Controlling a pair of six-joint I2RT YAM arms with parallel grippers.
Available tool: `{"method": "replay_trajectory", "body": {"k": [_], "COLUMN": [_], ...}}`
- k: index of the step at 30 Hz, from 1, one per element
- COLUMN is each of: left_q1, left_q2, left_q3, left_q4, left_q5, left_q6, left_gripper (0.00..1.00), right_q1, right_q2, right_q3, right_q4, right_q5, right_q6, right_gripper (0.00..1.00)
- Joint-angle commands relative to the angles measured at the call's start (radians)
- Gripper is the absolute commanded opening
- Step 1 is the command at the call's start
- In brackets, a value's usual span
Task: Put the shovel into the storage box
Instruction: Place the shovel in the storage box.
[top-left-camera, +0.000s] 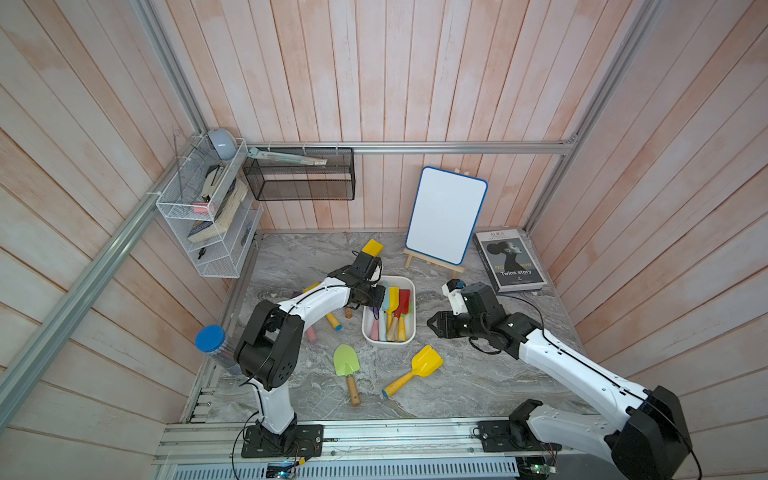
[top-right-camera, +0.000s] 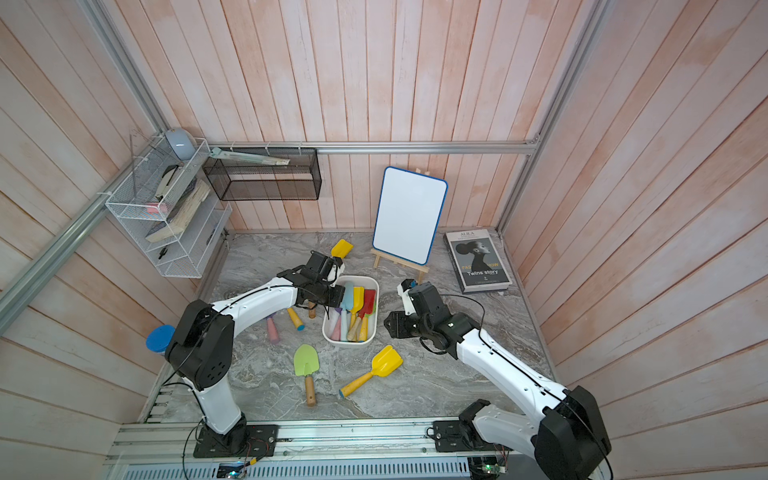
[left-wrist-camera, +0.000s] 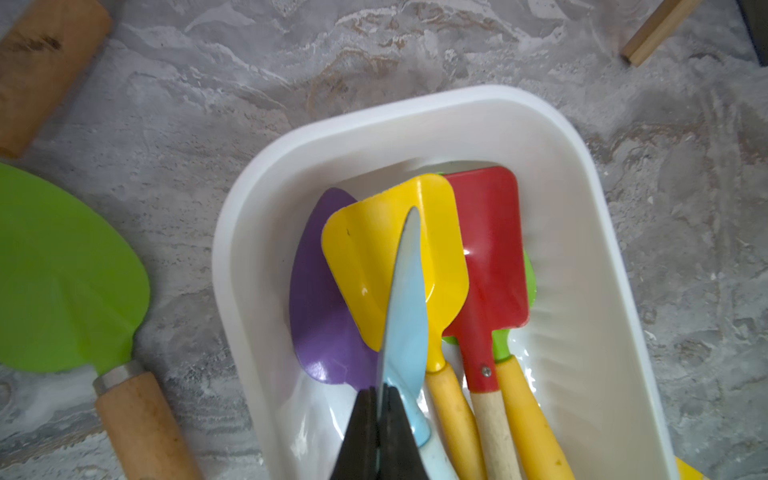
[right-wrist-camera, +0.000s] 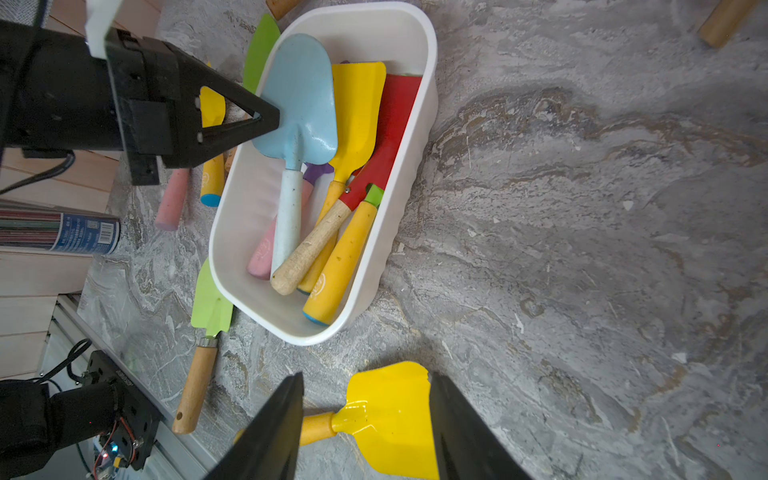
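Mostly, both top views leave the grip unclear. The left fingers are a dark lump over the storage box, meeting the light blue shovel, whose blade sits over the box's far end. That arm also hides part of a yellow blade behind it and parts of several handles beside the box. The right fingers hang just beside the box's other side. A green shovel and a yellow shovel lie near the box on the grey marbled table. Pale pink plank walls enclose it. At the back, a whiteboard stands on a small easel next to a book.

From the left wrist, the fingers press together on the blue blade, seen edge-on. A purple blade below is half covered.

From the right wrist, the right fingers stand apart and hold nothing, cut off by the frame edge. The yellow shovel lies on the table below the gap, one finger hiding part of its handle. The left fingers pinch the blue blade's rim, and its pale handle reaches down among the handles in the box.
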Motion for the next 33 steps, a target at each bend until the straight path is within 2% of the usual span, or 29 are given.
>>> {"method": "replay_trajectory", "body": {"k": [1, 13, 16, 33], "left_q1": [-0.006, -0.009, -0.013, -0.042], "left_q2": [0.023, 0.057, 0.066, 0.112], "left_q3": [-0.017, -0.025, -0.016, 0.082], "left_q4": [0.022, 0.018, 0.015, -0.078], "left_q5": [0.014, 0.012, 0.009, -0.071], "left_q6": [-0.011, -0.027, -0.030, -0.031], "left_gripper": [0.00, 0.00, 0.07, 0.26], "right_q1": [-0.006, -0.010, -0.010, -0.012], "right_q2": [-0.016, -0.015, -0.013, -0.011], "right_q3": [-0.012, -0.016, -0.017, -0.025], "right_q4": [0.002, 0.006, 0.006, 0.019], "right_q5": [0.003, -0.002, -0.003, -0.015], "right_q6": [-0.014, -0.017, -0.018, -0.017], "right_gripper": [0.54, 0.54, 0.54, 0.54]}}
